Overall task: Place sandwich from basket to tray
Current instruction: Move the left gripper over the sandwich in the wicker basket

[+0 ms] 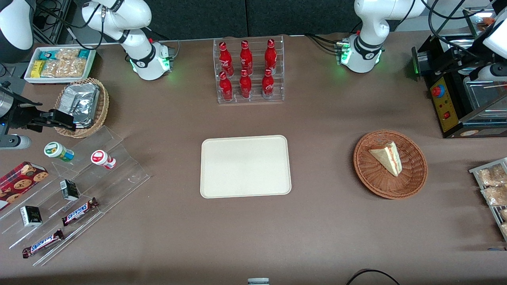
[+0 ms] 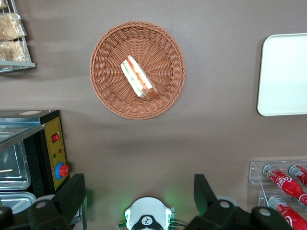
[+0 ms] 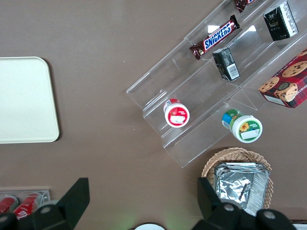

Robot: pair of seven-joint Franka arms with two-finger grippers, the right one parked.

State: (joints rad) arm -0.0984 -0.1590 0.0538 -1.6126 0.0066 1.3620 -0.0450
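Observation:
The sandwich (image 1: 386, 158) (image 2: 138, 78), a pale bread wedge with red-orange filling on its cut edge, lies in the reddish-brown wicker basket (image 1: 390, 194) (image 2: 110, 48). The basket stands toward the working arm's end of the table. The cream tray (image 1: 245, 166) (image 2: 283, 72) (image 3: 24, 100) lies flat at the middle of the table with nothing on it. My gripper (image 2: 139, 196) hangs high over the table above its own arm's base, farther from the front camera than the basket. It is open, its black fingers (image 2: 72, 191) wide apart and holding nothing.
A clear rack of red bottles (image 1: 249, 71) stands farther back than the tray. A black machine (image 1: 455, 99) and a rack of snack packets (image 1: 491, 186) flank the basket. Toward the parked arm's end are an acrylic stand (image 1: 79, 178), a tan foil basket (image 1: 81, 105) and a white snack box (image 1: 59, 63).

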